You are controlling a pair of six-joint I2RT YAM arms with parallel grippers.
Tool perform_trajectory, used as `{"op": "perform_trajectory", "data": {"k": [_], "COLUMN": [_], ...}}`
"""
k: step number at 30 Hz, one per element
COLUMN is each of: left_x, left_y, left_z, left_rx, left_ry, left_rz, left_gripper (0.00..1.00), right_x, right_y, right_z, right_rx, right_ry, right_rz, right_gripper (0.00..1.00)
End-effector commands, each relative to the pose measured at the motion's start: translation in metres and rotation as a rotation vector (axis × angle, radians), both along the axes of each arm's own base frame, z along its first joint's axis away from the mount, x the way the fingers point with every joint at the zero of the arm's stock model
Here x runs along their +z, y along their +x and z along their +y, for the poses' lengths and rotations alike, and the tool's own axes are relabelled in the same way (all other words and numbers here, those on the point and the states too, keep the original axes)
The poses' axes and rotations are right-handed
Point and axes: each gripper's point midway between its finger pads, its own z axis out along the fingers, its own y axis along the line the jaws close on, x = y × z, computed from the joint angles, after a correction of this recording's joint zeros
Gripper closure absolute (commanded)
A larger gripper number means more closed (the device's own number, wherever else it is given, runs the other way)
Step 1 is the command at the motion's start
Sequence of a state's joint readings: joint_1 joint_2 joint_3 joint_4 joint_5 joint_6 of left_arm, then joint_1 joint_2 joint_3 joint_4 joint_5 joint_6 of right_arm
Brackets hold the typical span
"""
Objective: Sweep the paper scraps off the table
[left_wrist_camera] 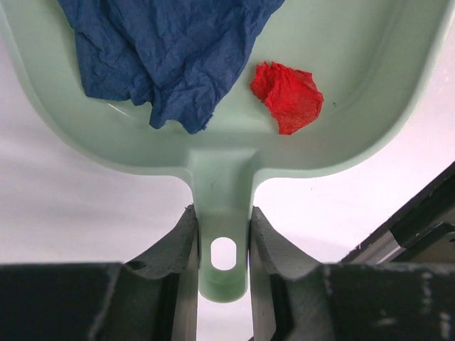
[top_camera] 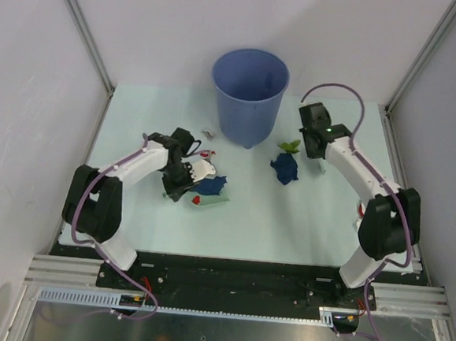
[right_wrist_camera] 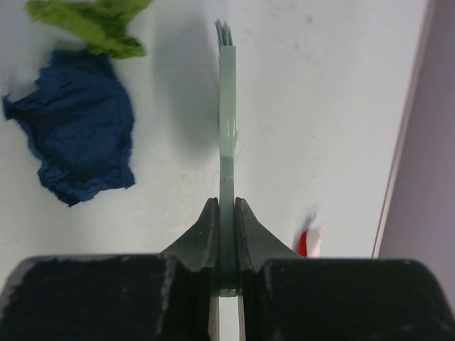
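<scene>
Pinching the dustpan [left_wrist_camera: 355, 85] handle with the left claw [left_wrist_camera: 222, 217], a thin brush [right_wrist_camera: 227, 106] with the right claw [right_wrist_camera: 226, 207]. Left to sweep: blue and green paper scraps [right_wrist_camera: 82, 135] on the counter [right_wrist_camera: 320, 106], upper left of the right wrist view. Probably light and soft; better pushed than grasped.

Top view. The bucket [top_camera: 248, 93] is set on the table [top_camera: 287, 222] at 12 o'clock from its centre, near the far edge. The dustpan [left_wrist_camera: 355, 106] is located at 9 o'clock from the centre, its handle clamped in the left gripper [left_wrist_camera: 222, 213]. Two paper scraps are contained in it, the larger scrap [left_wrist_camera: 170, 50] and the smaller scrap [left_wrist_camera: 288, 96] side by side. A pair of scraps [top_camera: 286, 167] is found on the table at 4 o'clock from the bucket. The brush [right_wrist_camera: 227, 106] is held by the right gripper [right_wrist_camera: 226, 206] at 3 o'clock from that pair, apart from it. A tiny scrap [top_camera: 208, 131] is seen at 8 o'clock from the bucket.
</scene>
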State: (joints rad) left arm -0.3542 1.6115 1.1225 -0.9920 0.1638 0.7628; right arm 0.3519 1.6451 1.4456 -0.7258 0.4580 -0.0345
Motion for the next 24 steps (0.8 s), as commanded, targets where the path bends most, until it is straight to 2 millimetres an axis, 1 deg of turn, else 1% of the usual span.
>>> {"op": "perform_trajectory", "data": {"k": [1,2,3,4,5,6,8,9,10,11,12,13,15,16,17,18,19,20,22,23,24], "left_x": [0.004,0.000,0.001,0.000,-0.002,-0.001,-0.004,-0.005,-0.006,-0.007,-0.010,-0.011,-0.014,-0.015,-0.014,-0.015,-0.014,-0.012,-0.009,-0.008,-0.006], "left_y": [0.012,0.012,0.016,0.017,0.017,0.019,0.019,0.020,0.020,0.020,0.020,0.019,0.021,0.021,0.023,0.025,0.025,0.028,0.029,0.030,0.029], "left_z": [-0.025,-0.028,-0.031,-0.033,-0.035,-0.037,-0.039,-0.040,-0.041,-0.042,-0.043,-0.044,-0.045,-0.047,-0.048,-0.048,-0.048,-0.048,-0.050,-0.051,-0.053], "left_rx": [-0.011,-0.023,-0.026,-0.027,-0.033,-0.035,-0.046,-0.045,-0.049,-0.052,-0.055,-0.062,-0.063,-0.066,-0.066,-0.066,-0.065,-0.062,-0.061,-0.061,-0.063], "left_ry": [-0.024,-0.014,-0.014,-0.013,-0.008,-0.011,-0.006,-0.003,-0.004,-0.002,0.001,0.006,0.016,0.019,0.017,0.023,0.024,0.024,0.016,0.010,0.000], "left_rz": [-0.011,0.000,-0.008,-0.005,0.003,0.000,0.009,0.009,0.013,0.017,0.024,0.028,0.031,0.034,0.028,0.029,0.025,0.017,0.007,0.005,0.003], "left_gripper": [1.00,1.00,1.00,1.00,1.00,1.00,1.00,1.00,1.00,1.00,1.00,1.00,1.00,1.00,1.00,1.00,1.00,1.00,1.00,1.00,1.00], "right_x": [-0.019,-0.025,-0.036,-0.042,-0.048,-0.054,-0.057,-0.053,-0.051,-0.044,-0.037,-0.025,-0.006,0.007,0.015,0.023,0.035,0.042,0.057,0.066,0.073], "right_y": [0.011,0.005,-0.003,-0.010,-0.019,-0.031,-0.048,-0.063,-0.073,-0.081,-0.088,-0.100,-0.110,-0.115,-0.118,-0.125,-0.132,-0.137,-0.143,-0.146,-0.140], "right_z": [0.051,0.066,0.071,0.078,0.093,0.100,0.122,0.143,0.159,0.175,0.195,0.214,0.241,0.249,0.255,0.266,0.271,0.273,0.273,0.267,0.259], "right_rx": [0.207,0.244,0.266,0.284,0.312,0.335,0.380,0.436,0.477,0.492,0.521,0.568,0.574,0.596,0.609,0.658,0.697,0.719,0.731,0.726,0.692], "right_ry": [-0.049,-0.071,-0.087,-0.087,-0.061,-0.050,0.017,0.042,0.092,0.147,0.207,0.307,0.431,0.481,0.503,0.512,0.528,0.530,0.538,0.538,0.515], "right_rz": [0.015,0.033,0.081,0.108,0.133,0.175,0.215,0.217,0.227,0.220,0.203,0.208,0.191,0.176,0.157,0.137,0.117,0.105,0.087,0.074,0.038], "right_gripper": [1.00,1.00,1.00,1.00,1.00,1.00,1.00,1.00,1.00,1.00,1.00,1.00,1.00,1.00,1.00,1.00,1.00,1.00,1.00,1.00,1.00]}}
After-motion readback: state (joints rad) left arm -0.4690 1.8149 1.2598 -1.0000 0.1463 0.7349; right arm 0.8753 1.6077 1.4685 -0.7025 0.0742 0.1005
